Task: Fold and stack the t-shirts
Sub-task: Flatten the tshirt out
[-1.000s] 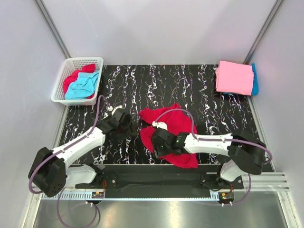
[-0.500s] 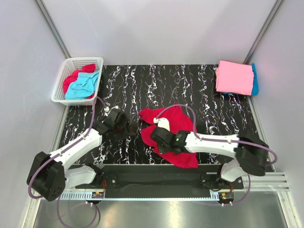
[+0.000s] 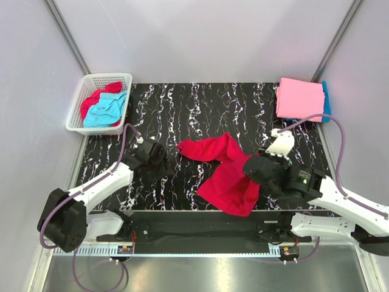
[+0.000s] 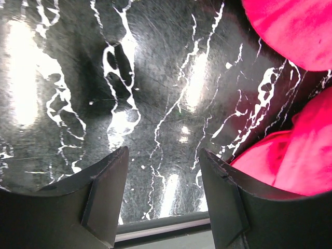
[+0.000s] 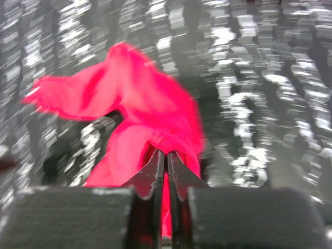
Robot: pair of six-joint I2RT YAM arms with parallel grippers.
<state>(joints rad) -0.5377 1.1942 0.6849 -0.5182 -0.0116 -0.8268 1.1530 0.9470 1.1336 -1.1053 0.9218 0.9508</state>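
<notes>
A crimson red t-shirt lies crumpled on the black marbled table at the front middle. My right gripper is shut on a fold of it and holds that part lifted at its right side. My left gripper is open and empty, low over bare table just left of the shirt; red cloth shows at the right of its wrist view. A folded pink t-shirt lies on a turquoise one at the back right.
A white lattice basket at the back left holds a crumpled red shirt and a turquoise shirt. Grey walls close in the table on the left, right and back.
My right gripper has pulled to the right with the red shirt's fold in it, dragging and stretching the cloth rightward. The left gripper has shifted only slightly.
</notes>
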